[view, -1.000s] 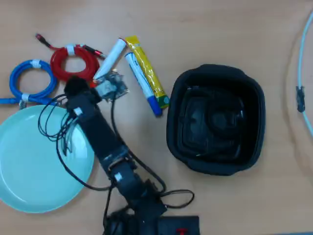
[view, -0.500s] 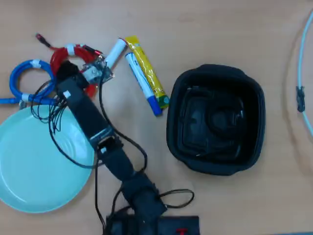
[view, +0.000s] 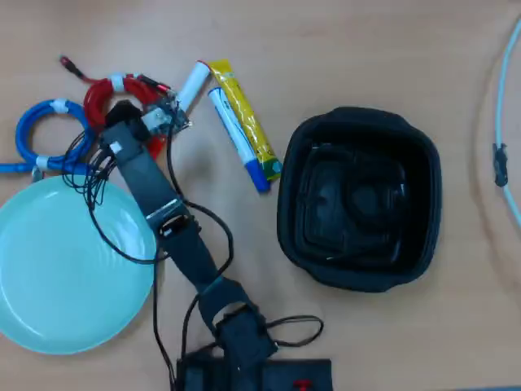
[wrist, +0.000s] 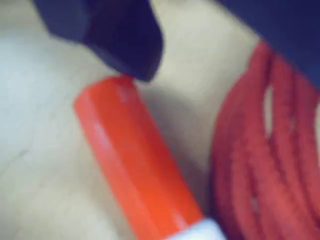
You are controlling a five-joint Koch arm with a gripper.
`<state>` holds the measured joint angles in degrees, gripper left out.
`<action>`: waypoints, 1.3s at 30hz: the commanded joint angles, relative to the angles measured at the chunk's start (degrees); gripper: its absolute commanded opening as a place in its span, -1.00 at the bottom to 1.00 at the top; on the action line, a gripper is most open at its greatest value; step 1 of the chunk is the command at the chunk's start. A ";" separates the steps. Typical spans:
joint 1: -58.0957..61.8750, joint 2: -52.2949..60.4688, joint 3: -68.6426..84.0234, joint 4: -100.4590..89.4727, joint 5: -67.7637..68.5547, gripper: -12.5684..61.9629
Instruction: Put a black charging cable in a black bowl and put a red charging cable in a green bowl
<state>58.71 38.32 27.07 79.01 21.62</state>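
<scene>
I find the black charging cable (view: 358, 199) lying in the black bowl (view: 427, 175). The red charging cable (view: 102, 94) remains on the table beside the empty green bowl (view: 49, 301). The gripper (view: 130, 122) hovers over it; its jaws are open.

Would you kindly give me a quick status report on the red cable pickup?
Gripper over red charging cable, jaws open. Green bowl empty. White marker's red cap lies right beside the coil.
</scene>
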 commanded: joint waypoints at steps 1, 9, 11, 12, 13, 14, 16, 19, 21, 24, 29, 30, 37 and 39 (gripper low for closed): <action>0.18 0.44 -5.80 -3.16 0.97 0.76; -2.29 -0.97 -6.24 -3.69 0.26 0.76; -2.99 -2.02 -6.42 -4.57 -0.35 0.76; -3.34 -2.11 -6.42 -4.66 -0.97 0.76; -3.69 -2.11 -6.42 -4.75 -1.23 0.75; -4.04 -2.11 -6.50 -4.83 -1.32 0.75; -4.48 -2.29 -6.77 -5.10 -1.41 0.74; -4.83 -2.99 -6.94 -5.19 -1.58 0.54; -4.83 -3.43 -6.86 -5.10 -1.58 0.28; -4.83 -3.60 -6.86 -4.57 -0.79 -0.20; -4.83 -3.60 -6.94 -3.96 -0.44 -0.92; -4.83 -3.52 -6.94 -3.78 -0.35 -0.86; -4.66 -3.08 -6.94 -1.85 -0.53 -0.83; -4.48 -3.08 -6.94 -1.05 -0.88 -0.83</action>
<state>55.02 34.45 23.29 74.27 21.88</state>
